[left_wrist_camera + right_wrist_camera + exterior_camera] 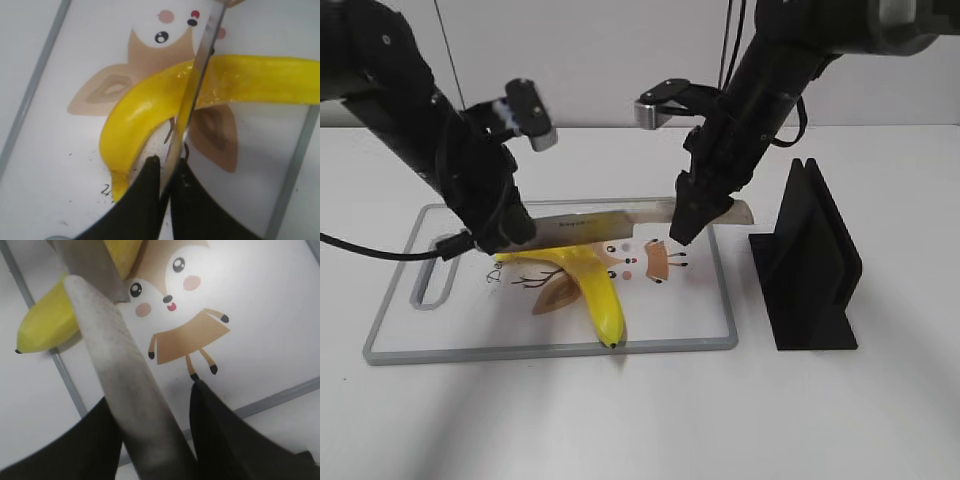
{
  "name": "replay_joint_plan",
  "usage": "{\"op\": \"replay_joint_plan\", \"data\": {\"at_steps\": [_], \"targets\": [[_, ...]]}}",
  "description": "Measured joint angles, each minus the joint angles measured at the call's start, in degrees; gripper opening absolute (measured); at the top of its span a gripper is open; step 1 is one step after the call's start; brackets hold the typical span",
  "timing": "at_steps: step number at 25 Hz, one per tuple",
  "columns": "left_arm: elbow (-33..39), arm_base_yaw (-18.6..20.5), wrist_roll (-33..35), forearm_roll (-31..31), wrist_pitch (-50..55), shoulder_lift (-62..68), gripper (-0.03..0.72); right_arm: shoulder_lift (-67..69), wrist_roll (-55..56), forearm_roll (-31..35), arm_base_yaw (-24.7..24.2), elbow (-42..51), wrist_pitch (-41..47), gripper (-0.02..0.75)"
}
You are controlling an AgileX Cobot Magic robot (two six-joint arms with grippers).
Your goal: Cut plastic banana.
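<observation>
The plastic banana (600, 295) is glossy yellow with a black tip and lies on the white cutting board (550, 350). A knife (590, 228) is held level across it. My left gripper (505, 240) is shut on the blade's tip end. My right gripper (682, 228) is part open around the pale handle. In the left wrist view the blade (197, 75) runs edge-on from my fingers (167, 170) across the banana (145, 105); I cannot tell if it touches. The right wrist view shows the handle (115, 365) between my fingers (152, 390) and the banana's tip end (45, 325).
The board has a grey rim (35, 85), a handle slot at its left end and a cartoon deer print (185, 335). A black slotted knife stand (810, 265) stands on the table right of the board.
</observation>
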Motion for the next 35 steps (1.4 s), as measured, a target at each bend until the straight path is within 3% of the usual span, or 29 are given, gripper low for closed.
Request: {"op": "replay_joint_plan", "data": {"at_steps": [14, 22, 28, 35], "targets": [[-1.4, -2.1, -0.8, 0.9, -0.2, 5.6, 0.008, 5.3, -0.2, -2.8, -0.5, -1.7, 1.6, 0.330], [-3.1, -2.9, -1.9, 0.7, 2.8, 1.5, -0.007, 2.8, 0.4, -6.7, -0.4, -8.5, 9.8, 0.330], [-6.2, -2.8, -2.3, 4.6, 5.5, -6.8, -0.011, -3.6, -0.2, -6.5, -0.2, -11.6, 9.8, 0.330], [-6.3, -2.8, -2.6, 5.0, 6.1, -8.5, 0.006, -5.3, -0.9, -6.3, 0.1, -11.6, 9.8, 0.326]]}}
